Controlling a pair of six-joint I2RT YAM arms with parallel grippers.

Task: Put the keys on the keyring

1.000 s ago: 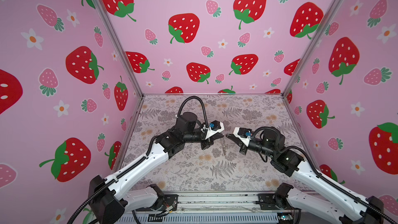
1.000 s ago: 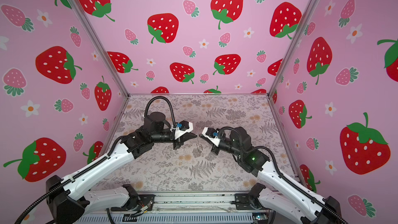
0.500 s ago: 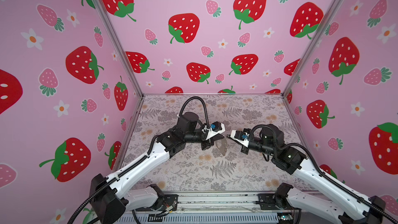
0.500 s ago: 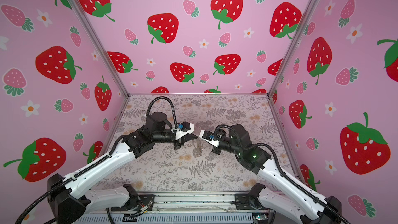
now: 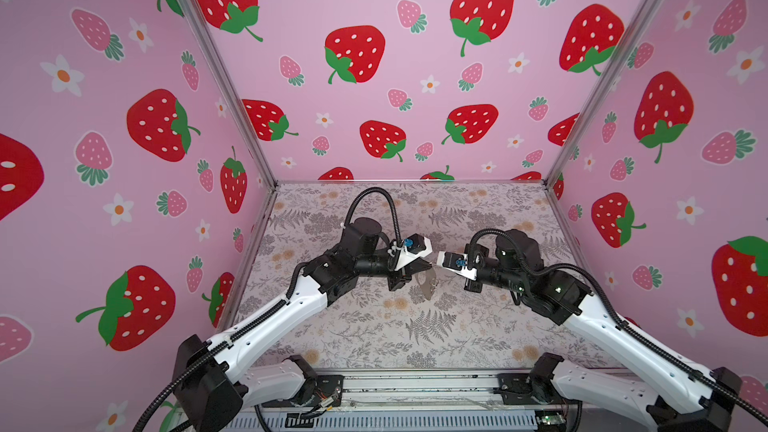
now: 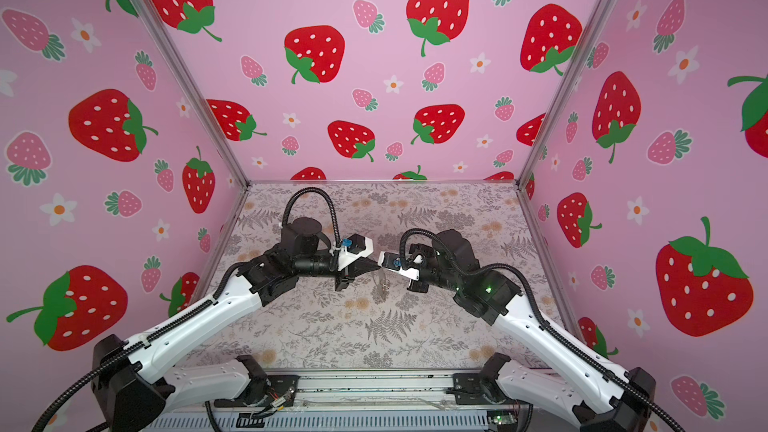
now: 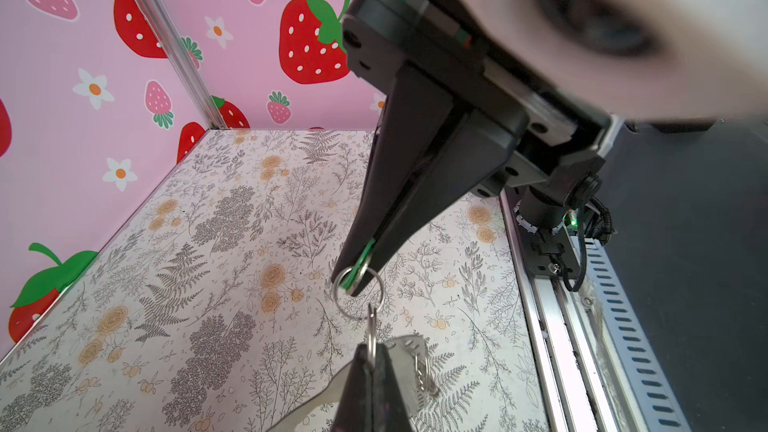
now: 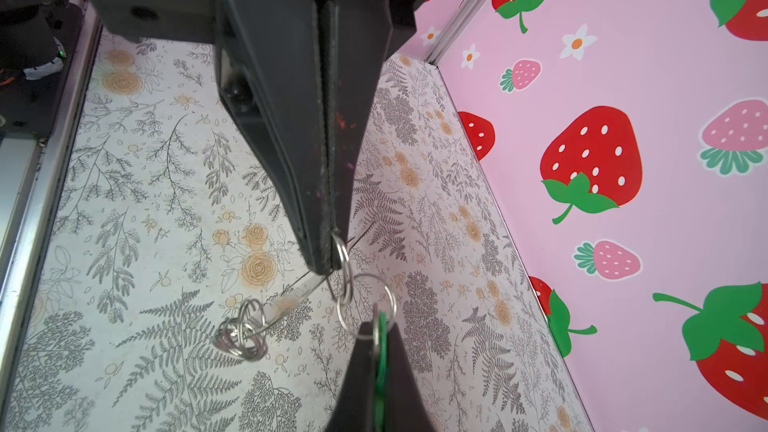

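Mid-scene, in the air: right gripper (image 8: 372, 328) pinched the green key tag (image 8: 381, 342), left gripper (image 8: 329, 263) pinched a ring (image 8: 343, 260) on the dangling keyring (image 8: 243, 332). Light, slippery, swingy stuff; I'd hold the flat tag.

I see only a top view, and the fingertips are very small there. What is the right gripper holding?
Observer: The right gripper is shut on a green tag.
Operator: And the left gripper?
Observer: The left gripper is shut on a small metal ring.
Operator: Are these two things joined?
Observer: Yes. Further rings link it to a large ring at the tag's tip.
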